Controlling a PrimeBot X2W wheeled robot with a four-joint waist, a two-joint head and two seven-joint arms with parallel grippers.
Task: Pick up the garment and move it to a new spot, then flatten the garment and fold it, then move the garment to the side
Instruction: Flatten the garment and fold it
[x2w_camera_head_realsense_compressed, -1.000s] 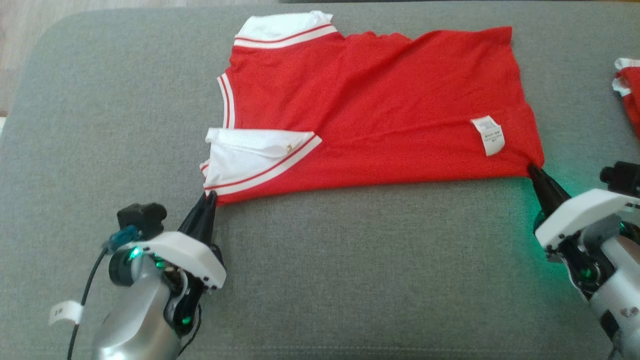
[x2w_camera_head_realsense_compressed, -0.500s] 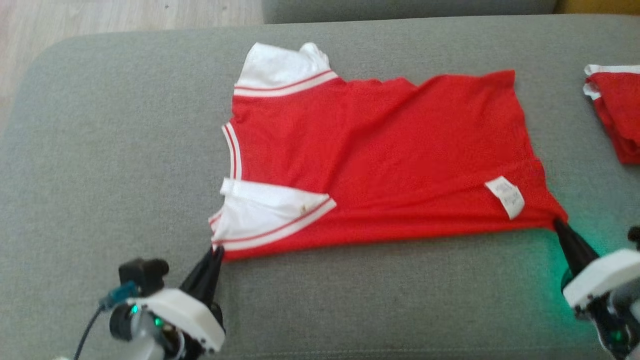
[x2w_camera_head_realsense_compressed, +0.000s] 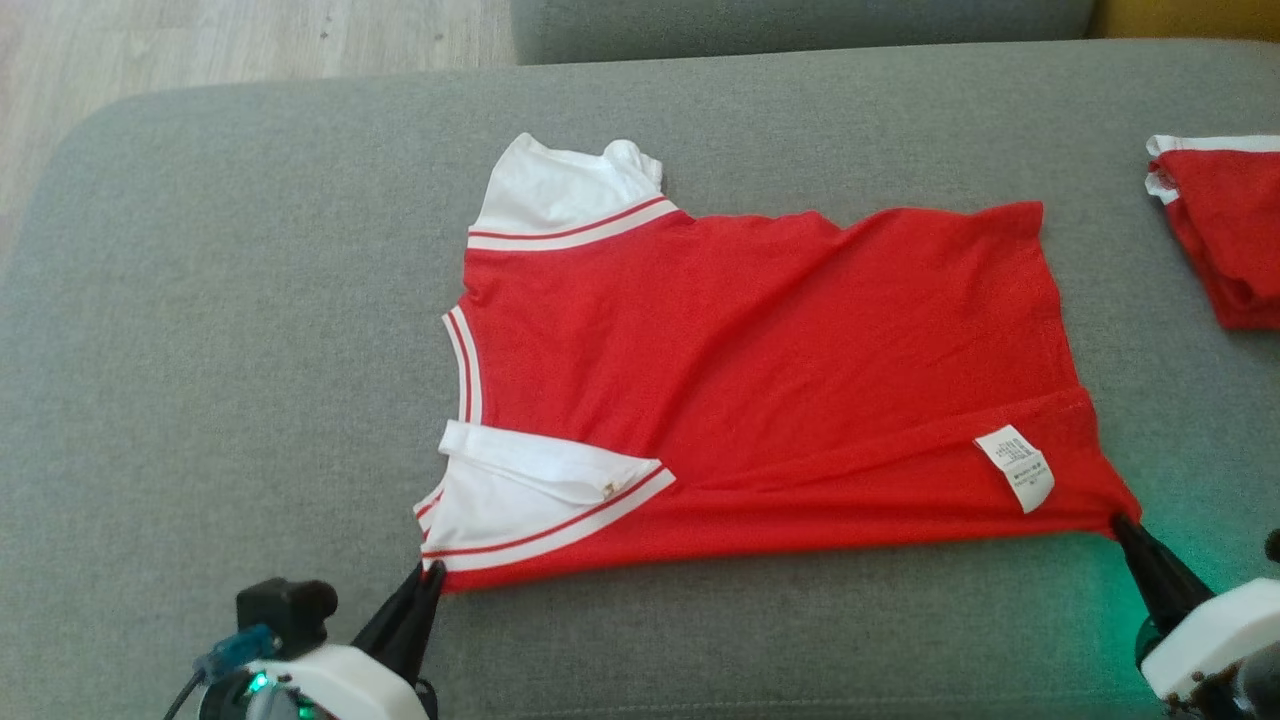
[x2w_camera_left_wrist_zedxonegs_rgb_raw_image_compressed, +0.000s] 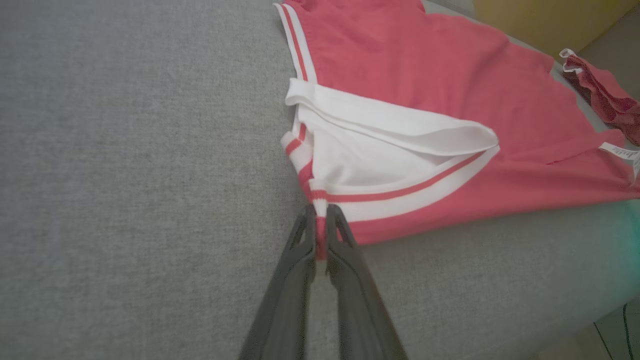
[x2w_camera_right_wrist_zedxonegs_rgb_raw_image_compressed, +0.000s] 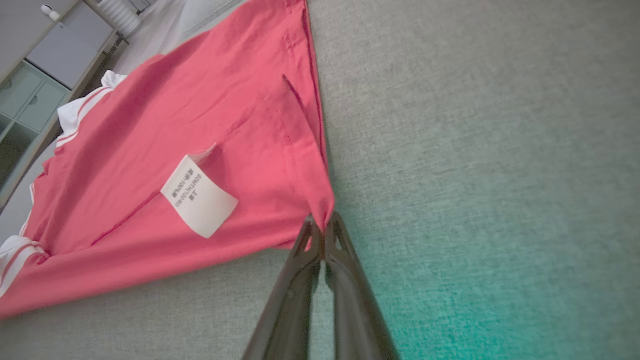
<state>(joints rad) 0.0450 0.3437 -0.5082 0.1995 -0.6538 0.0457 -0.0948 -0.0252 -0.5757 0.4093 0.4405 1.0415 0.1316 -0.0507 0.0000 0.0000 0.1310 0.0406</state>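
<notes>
The garment (x2w_camera_head_realsense_compressed: 760, 370) is a red shirt with white, red-striped sleeves, spread over the grey cushion (x2w_camera_head_realsense_compressed: 200, 350) with its neck to the left. My left gripper (x2w_camera_head_realsense_compressed: 430, 572) is shut on its near left corner, by the striped sleeve hem (x2w_camera_left_wrist_zedxonegs_rgb_raw_image_compressed: 320, 220). At the near right, my right gripper (x2w_camera_head_realsense_compressed: 1120, 522) is shut on the hem corner (x2w_camera_right_wrist_zedxonegs_rgb_raw_image_compressed: 322, 212), just beside the white care label (x2w_camera_head_realsense_compressed: 1014, 467). The near edge of the garment runs taut between the two grips. The far sleeve (x2w_camera_head_realsense_compressed: 565, 190) lies flat at the top left.
A second red and white garment (x2w_camera_head_realsense_compressed: 1225, 235) lies bunched at the cushion's right edge. Another grey cushion (x2w_camera_head_realsense_compressed: 800, 25) stands behind, and wooden floor (x2w_camera_head_realsense_compressed: 200, 40) shows at the far left. The cushion's front edge is close below both grippers.
The whole head picture has slid downward, so the camera moved. Both grippers stay shut on the same corners, and the garment's near edge looks drawn a little nearer to me.
</notes>
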